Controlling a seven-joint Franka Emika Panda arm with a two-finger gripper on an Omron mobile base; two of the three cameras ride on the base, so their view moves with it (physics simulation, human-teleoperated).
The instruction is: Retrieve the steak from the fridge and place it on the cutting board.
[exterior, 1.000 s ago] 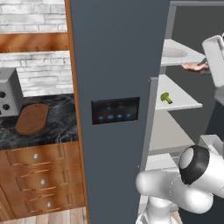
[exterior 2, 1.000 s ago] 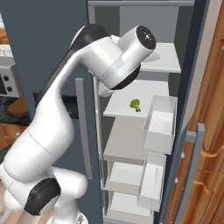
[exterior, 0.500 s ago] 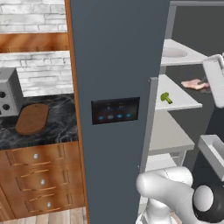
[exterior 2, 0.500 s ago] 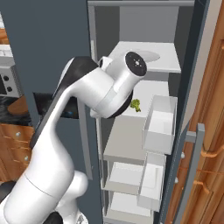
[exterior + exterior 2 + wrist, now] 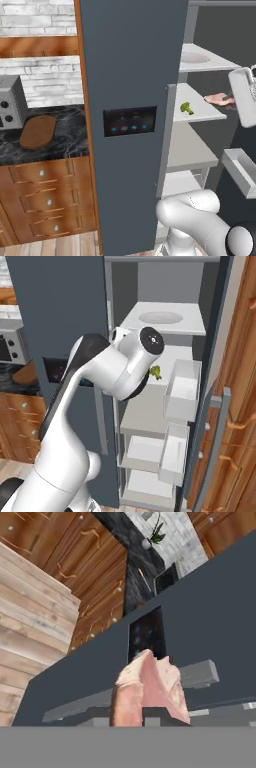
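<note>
The gripper [image 5: 150, 714] grasps the steak [image 5: 148, 688] before the open fridge [image 5: 131, 75], broccoli [image 5: 186, 107] on a shelf, board [image 5: 37, 132] on the counter.

No readable text, labels, brands or numbers anywhere. The fridge [image 5: 130, 60] door has a dark panel [image 5: 130, 121] with a few small blue lights, no legible characters; the same panel shows in the hand view, at 12 o'clock from the steak [image 5: 149, 689], blurred, nothing readable. Microwave [image 5: 11, 102] front shows round knobs, no markings legible. Cutting board [image 5: 37, 132] and counter [image 5: 55, 145] carry no signs.
</note>
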